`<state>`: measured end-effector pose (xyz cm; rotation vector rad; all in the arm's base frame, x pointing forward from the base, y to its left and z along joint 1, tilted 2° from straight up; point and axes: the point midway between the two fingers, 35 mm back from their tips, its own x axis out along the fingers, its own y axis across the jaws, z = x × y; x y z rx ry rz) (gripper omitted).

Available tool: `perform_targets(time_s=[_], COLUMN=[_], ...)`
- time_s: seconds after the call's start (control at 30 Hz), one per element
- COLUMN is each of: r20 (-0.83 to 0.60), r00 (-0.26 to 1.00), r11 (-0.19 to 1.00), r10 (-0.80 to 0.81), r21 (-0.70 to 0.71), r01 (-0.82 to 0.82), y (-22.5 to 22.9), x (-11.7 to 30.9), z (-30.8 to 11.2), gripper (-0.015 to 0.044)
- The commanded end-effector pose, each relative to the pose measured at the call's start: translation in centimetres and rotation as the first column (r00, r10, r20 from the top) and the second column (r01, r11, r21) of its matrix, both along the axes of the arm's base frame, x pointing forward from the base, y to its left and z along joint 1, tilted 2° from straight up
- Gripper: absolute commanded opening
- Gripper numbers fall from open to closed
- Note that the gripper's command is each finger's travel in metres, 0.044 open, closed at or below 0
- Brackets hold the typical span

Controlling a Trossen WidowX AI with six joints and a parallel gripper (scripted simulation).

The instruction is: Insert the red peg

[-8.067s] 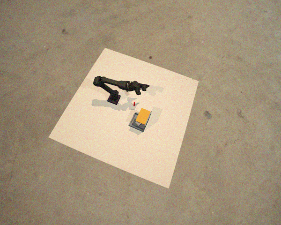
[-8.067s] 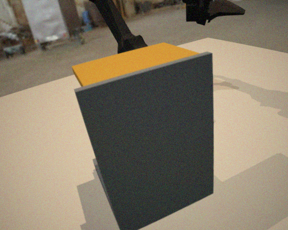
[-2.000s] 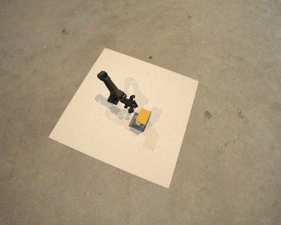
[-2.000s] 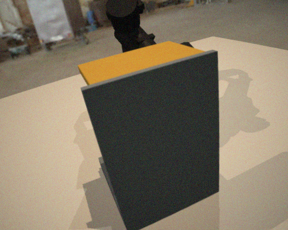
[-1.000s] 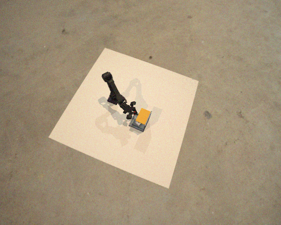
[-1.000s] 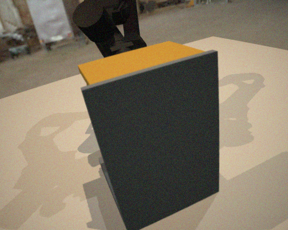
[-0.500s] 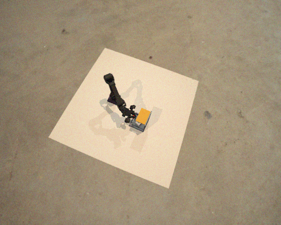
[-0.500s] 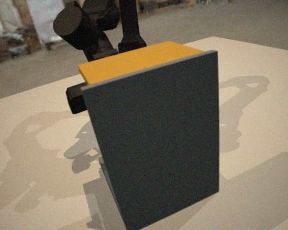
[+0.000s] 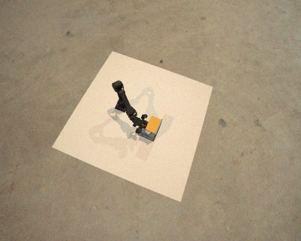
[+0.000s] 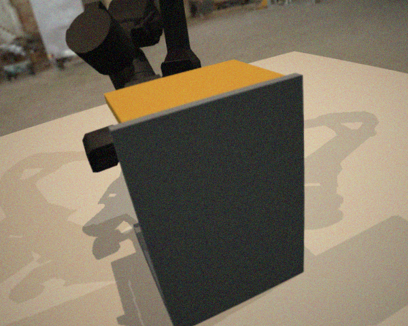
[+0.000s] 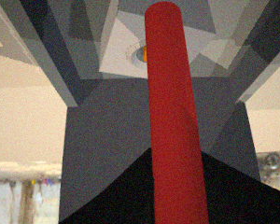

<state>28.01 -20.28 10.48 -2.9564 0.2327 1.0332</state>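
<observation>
My gripper is shut on the red peg at the open front of the box. In the wrist view the peg's free end reaches past the hole and covers its right part. The block has a pale top, and something orange shows in its hole. The peg does not stand in the hole. The orange roof juts from the back wall. In the exterior view the roof and back wall hide the peg and the fingertips.
Low side walls flank the block. One part of the gripper shows beside the roof's left edge, another behind its rear edge. The arm reaches over the pale table from its base.
</observation>
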Motion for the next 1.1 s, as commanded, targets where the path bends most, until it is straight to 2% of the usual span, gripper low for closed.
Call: perform_targets(time_s=[0.0, 1.07], r20=[-0.002, 0.0], r00=[1.0, 1.0], r11=[1.0, 1.0], r10=[-0.003, -0.003], r21=[0.002, 0.002], r01=[0.003, 0.003], y=[-0.3, -0.3], x=[1.0, 2.7], z=[0.0, 0.0], gripper=[0.0, 0.0])
